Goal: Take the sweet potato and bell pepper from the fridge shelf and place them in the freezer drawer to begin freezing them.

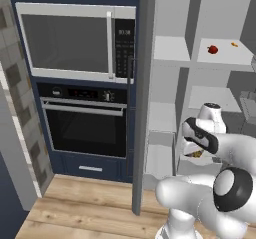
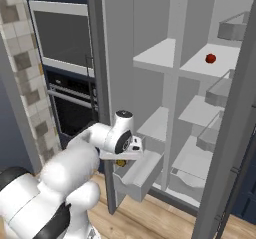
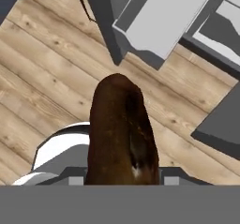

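My gripper (image 3: 123,179) is shut on the sweet potato (image 3: 122,134), a dark reddish-brown lump that stands up between the fingers in the hand view. The hand (image 2: 131,147) hangs low, just left of the pulled-out freezer drawer (image 2: 142,175), and a bit of the potato (image 2: 120,162) peeks out beneath it. In the hand view the drawer (image 3: 161,17) lies ahead, with wooden floor below me. The red bell pepper (image 1: 213,49) (image 2: 210,58) rests on the upper fridge shelf (image 1: 227,57) (image 2: 222,65), far above the gripper (image 1: 196,154).
The open fridge door (image 2: 117,58) stands edge-on just left of the drawer. An oven (image 1: 85,123) and microwave (image 1: 70,40) are further left. A tiny orange sliver (image 1: 234,44) lies on the shelf near the pepper. Rimmed grey bins (image 2: 220,93) hang on the right.
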